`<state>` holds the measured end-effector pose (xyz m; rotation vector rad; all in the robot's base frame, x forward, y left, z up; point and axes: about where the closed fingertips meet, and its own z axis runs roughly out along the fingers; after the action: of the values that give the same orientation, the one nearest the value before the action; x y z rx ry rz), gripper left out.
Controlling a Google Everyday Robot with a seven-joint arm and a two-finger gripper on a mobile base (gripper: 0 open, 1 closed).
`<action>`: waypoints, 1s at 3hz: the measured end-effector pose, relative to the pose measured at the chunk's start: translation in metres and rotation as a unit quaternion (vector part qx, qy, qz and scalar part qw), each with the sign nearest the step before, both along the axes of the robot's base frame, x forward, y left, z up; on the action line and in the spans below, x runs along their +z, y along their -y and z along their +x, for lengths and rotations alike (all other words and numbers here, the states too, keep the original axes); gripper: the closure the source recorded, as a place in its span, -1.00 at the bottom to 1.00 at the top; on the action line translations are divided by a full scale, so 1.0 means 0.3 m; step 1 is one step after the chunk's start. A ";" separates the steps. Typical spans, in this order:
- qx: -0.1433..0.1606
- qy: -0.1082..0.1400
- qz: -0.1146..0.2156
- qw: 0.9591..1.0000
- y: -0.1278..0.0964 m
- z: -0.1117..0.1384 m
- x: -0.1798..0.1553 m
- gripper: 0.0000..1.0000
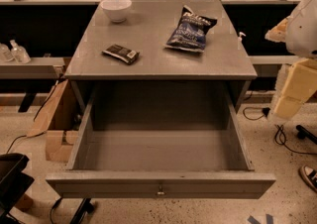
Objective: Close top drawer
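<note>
The top drawer (159,183) of the grey metal cabinet stands pulled far out toward me. Its flat front panel is nearest, with a small metal knob (160,189) at its middle. The inside of the drawer (158,148) is bare. White and cream parts of my arm (299,54) show at the right edge, beside the cabinet and apart from the drawer. My gripper itself is in view.
On the cabinet top (148,64) are a white bowl (116,9), a dark blue chip bag (190,29) and a black snack bar (120,53). A cardboard box (54,119) stands at the left, a black object (12,178) at the lower left, and cables and a shoe (308,176) at the right.
</note>
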<state>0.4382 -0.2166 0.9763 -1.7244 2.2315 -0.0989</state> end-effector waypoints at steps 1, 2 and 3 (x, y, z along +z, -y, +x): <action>0.000 0.000 0.000 1.000 0.000 0.000 0.000 -1.00; -0.001 0.009 -0.001 1.000 -0.002 0.006 0.014 -0.67; -0.005 0.016 0.021 1.000 -0.017 -0.022 -0.025 -0.21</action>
<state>0.4315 -0.2114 0.9688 -1.6793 2.2037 -0.0810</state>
